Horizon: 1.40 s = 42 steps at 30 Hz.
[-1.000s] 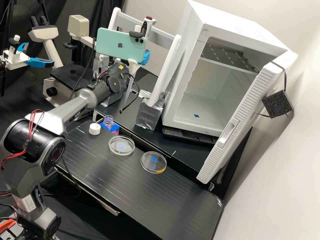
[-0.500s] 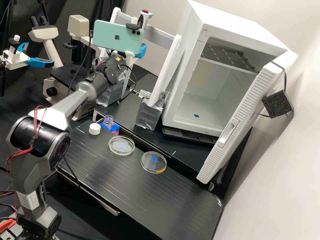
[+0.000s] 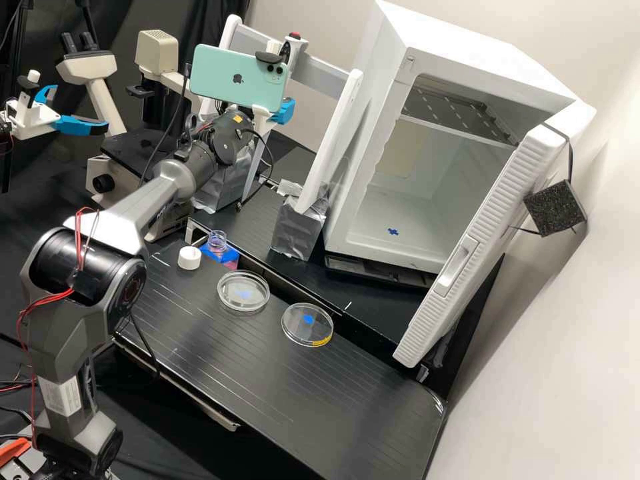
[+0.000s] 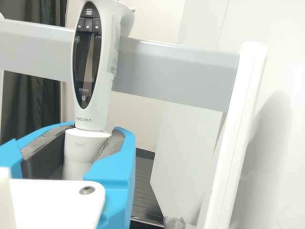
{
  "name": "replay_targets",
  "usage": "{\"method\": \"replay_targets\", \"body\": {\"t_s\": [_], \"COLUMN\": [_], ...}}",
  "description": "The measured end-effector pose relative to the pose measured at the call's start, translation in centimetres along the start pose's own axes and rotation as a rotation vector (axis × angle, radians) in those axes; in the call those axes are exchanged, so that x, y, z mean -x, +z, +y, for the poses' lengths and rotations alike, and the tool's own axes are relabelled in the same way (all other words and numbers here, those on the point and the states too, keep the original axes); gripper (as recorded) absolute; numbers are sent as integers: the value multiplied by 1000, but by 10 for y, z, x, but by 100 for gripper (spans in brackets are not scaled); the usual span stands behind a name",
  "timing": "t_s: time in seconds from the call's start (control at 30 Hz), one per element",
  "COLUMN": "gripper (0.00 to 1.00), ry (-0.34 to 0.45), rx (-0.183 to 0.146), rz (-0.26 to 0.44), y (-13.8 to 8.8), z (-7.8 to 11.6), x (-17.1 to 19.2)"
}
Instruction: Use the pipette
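In the high view the gripper (image 3: 284,111) is at the arm's far end, partly behind the phone, above the back of the bench. The white pipette (image 3: 291,51) stands roughly upright there, its red-topped head beside the phone. In the wrist view the gripper (image 4: 86,150) is shut on the pipette (image 4: 88,67), dark pads on both sides of its pale lower barrel, below the black display. A narrow pale shaft runs down behind the wrist in the high view. The open bottle (image 3: 217,243) with pinkish contents is at the bench's back edge, well below the gripper.
A white cap (image 3: 189,258) and two clear dishes (image 3: 243,291) (image 3: 307,325) lie on the black bench. A white rack (image 3: 333,140) stands behind, beside the open incubator (image 3: 393,230). A microscope (image 3: 127,143) is at the left.
The gripper, with the pipette in it, rose and shifted left, then dropped a little with a slight shift back right. The arm's elbow moved right. Bottle, cap and dishes stayed put.
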Motion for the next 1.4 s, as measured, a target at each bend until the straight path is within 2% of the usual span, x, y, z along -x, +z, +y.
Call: {"method": "replay_targets", "body": {"t_s": [0.13, 0.2, 0.23, 0.27, 0.3, 0.33, 0.37, 0.4, 0.43, 0.47, 0.5, 0.57, 0.6, 0.87, 1.27, 1.4], "gripper": [0, 0, 0, 0, 0, 0, 0, 0, 0, 0, 0, 0, 0, 0, 0, 0], "ry": [-7, -16, -22, -36, -62, -80, -106, -119, -130, -139, -147, -152, -154, -154, -136, -126], "rx": [-3, -19, -47, -55, -32, -37, -46, -85, -87, -82, -62, -61, -51, -48, -60, -80], "rz": [-4, -12, -15, -20, -27, -24, -15, 7, 31, 49, 58, 72, 75, 77, 44, 44], "y": [-3, -5, -7, -8, -7, -8, -9, -11, -13, -15, -15, -17, -17, -15, 3, 6], "z": [-2, -2, -1, -1, -2, -2, -4, -5, -6, -7, -7, -8, -9, -10, -2, 2], "x": [-2, -4, -5, -6, -7, -7, -7, -7, -7, -7, -7, -7, -8, -10, -20, -20]}}
